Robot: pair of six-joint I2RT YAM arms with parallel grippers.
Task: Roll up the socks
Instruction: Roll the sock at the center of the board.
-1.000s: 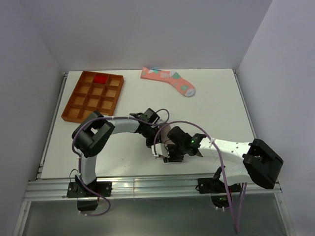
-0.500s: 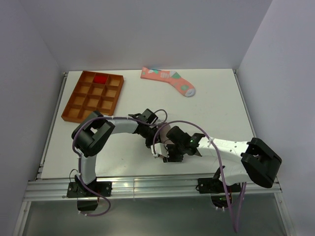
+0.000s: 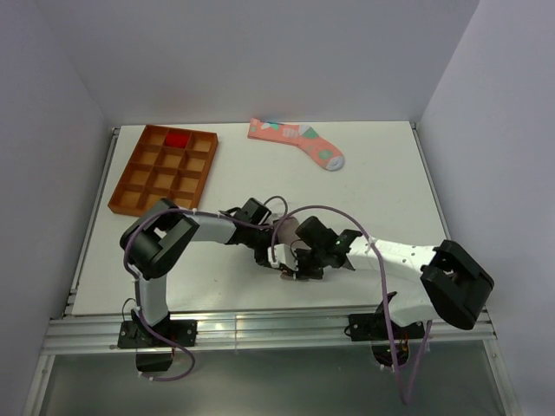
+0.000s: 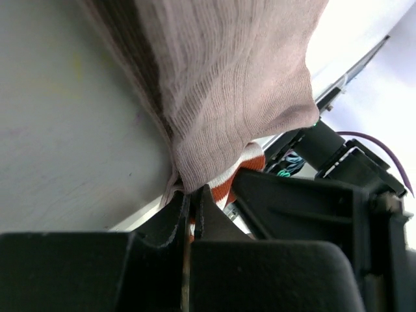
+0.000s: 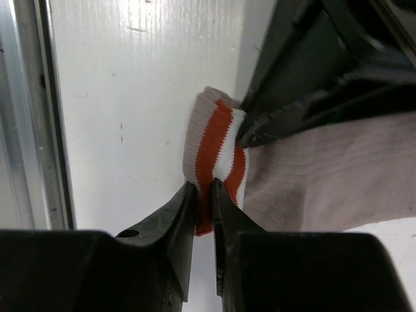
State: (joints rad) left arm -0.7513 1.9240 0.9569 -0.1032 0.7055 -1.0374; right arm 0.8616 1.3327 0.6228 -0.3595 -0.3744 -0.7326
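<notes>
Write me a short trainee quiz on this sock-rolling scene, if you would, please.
1. True or false: the salmon-pink sock lies on the table, outside the tray.
2. What does the right gripper pinch? A) the striped cuff of the grey-brown sock; B) the salmon-pink sock; C) the tray's rim.
3. Fill in: the red thing sits in the tray's far row, in the ___ compartment.
Key: 1 true; 2 A; 3 middle.
</notes>
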